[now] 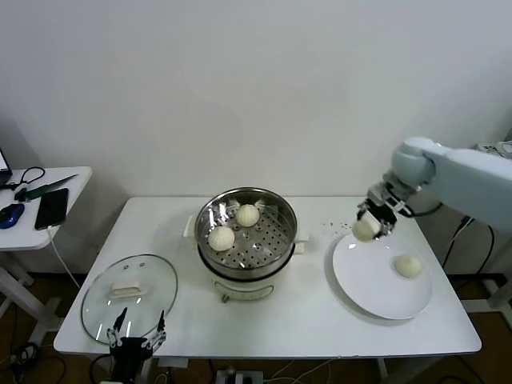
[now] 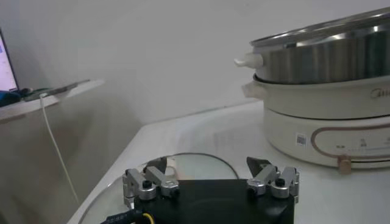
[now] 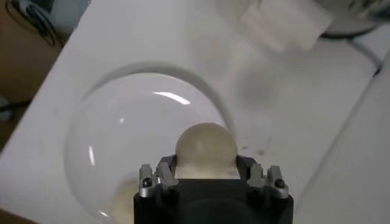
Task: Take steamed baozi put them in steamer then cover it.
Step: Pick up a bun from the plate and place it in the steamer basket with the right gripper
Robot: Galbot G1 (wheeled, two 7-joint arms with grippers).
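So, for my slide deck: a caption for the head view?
Right end effector lifts a bun off the plate; two sit in the steamer.

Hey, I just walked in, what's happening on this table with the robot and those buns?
The right gripper is shut on a bun, holding it above the edge of the white plate, where one more bun lies. Two buns already sit in the open steamer. The glass lid lies on the table to the robot's left, with the left gripper open just beside it at the table's near edge.
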